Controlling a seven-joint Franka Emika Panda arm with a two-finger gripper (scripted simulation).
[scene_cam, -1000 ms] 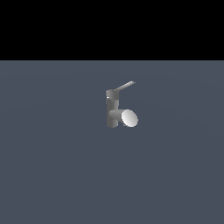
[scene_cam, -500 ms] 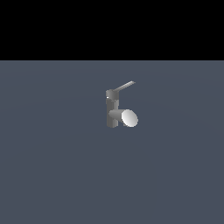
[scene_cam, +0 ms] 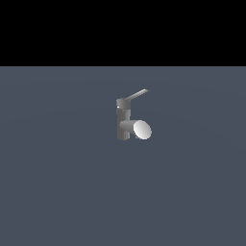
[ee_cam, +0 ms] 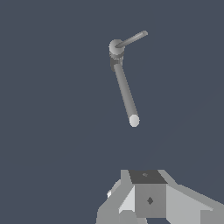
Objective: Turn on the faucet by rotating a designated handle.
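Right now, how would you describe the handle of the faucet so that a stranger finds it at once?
On the flat grey-blue floor stands one small grey faucet. At the top of its upright post, a thin flat bar, the handle, slants up toward the exterior view's right. Unlike it, the spout lower down is thick and round, with a pale end.

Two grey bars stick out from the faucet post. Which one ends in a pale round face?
The long thick cylindrical spout, low on the grey metallic faucet post. The thin flat lever handle leaves the top cap.
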